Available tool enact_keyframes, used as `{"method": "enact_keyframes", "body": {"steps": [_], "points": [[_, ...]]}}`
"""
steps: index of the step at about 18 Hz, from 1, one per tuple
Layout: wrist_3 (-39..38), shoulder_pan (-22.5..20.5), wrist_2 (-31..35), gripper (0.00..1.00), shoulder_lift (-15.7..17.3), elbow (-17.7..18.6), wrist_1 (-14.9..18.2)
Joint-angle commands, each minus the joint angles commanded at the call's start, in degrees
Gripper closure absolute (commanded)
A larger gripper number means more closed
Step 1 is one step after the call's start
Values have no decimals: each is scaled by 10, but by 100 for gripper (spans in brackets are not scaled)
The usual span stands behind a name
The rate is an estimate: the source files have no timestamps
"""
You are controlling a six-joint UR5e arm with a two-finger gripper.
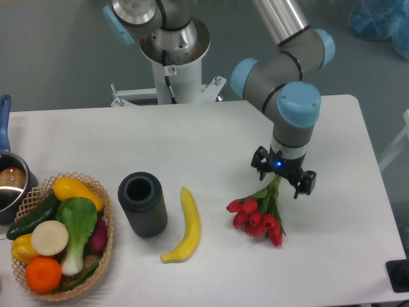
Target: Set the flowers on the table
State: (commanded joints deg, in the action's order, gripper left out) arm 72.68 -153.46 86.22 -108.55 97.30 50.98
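The flowers (259, 216), a bunch of red tulip buds on green stems, lie flat on the white table (211, 137) right of centre, buds toward the front. My gripper (282, 176) hangs just above the stem end, open, its two fingers spread to either side with nothing between them. The tips of the stems are partly hidden under the gripper.
A yellow banana (184, 225) lies left of the flowers. Beside it stands a dark cylindrical cup (142, 204). A wicker basket (101, 192) of vegetables and fruit sits at the front left, with a blue-handled pot (9, 182) behind it.
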Motion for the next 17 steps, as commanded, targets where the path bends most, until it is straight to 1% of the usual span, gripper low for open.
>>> {"method": "enact_keyframes", "body": {"steps": [2,3,7,9,12,14,17], "points": [[1,1,-22,0,6,-21,6],[3,1,-30,0,11,-24,7],[25,0,-27,0,35,-22,7],[26,-2,-27,0,43,-15,12],[34,-6,-26,0,48,-6,25],[59,-7,-25,0,48,-4,25],[62,-8,-22,0,50,-2,25]]}}
